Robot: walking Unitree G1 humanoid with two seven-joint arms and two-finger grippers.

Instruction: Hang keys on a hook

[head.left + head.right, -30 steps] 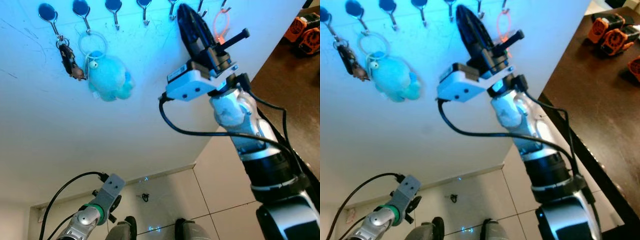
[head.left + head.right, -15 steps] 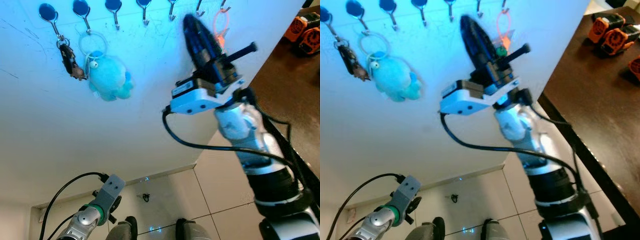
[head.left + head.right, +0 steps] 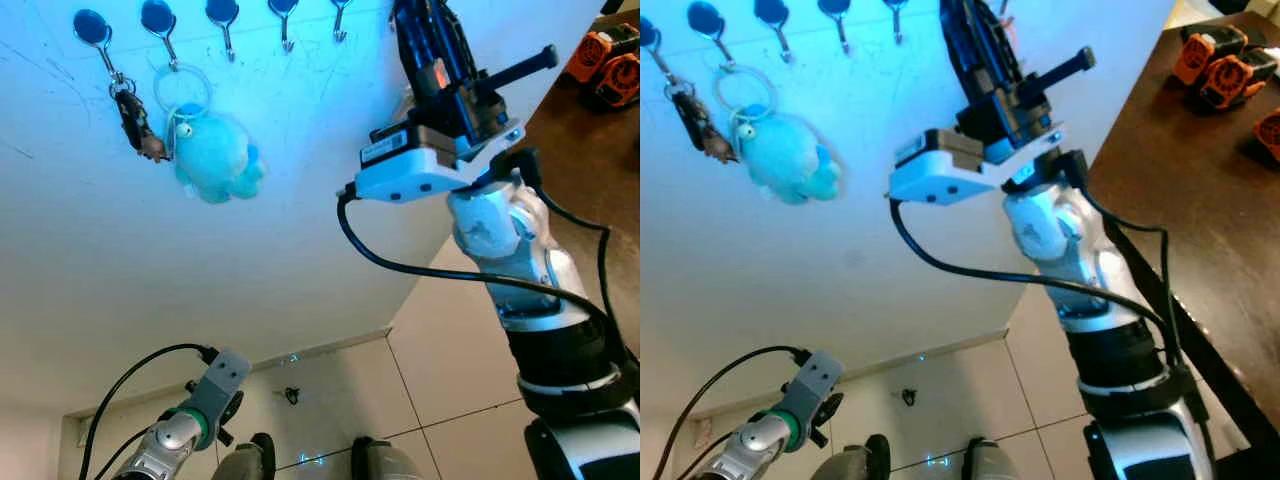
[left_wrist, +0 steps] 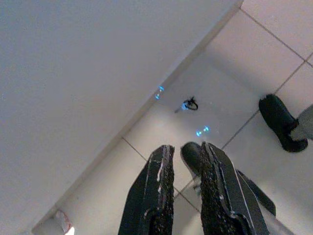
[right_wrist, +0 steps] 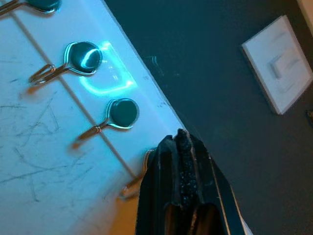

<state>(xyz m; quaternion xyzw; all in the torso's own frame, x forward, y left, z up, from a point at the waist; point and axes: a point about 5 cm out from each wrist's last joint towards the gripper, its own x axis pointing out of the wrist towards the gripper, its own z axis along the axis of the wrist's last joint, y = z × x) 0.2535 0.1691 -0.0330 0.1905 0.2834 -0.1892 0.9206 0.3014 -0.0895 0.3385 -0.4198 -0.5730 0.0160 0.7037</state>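
At the top of the white board [image 3: 200,260], the right gripper [image 5: 181,139] is raised to the row of hooks [image 5: 122,113], its fingers pressed together. An orange key loop [image 3: 437,72] shows between them and seems to hang on a hook behind them, though the view is poor. Such a loop is probably light, thin and floppy, so it will likely swing. It is best held low, leaving the top arc free to slip over a hook tip. The left gripper [image 4: 185,147] hangs near the floor, narrowly parted and empty.
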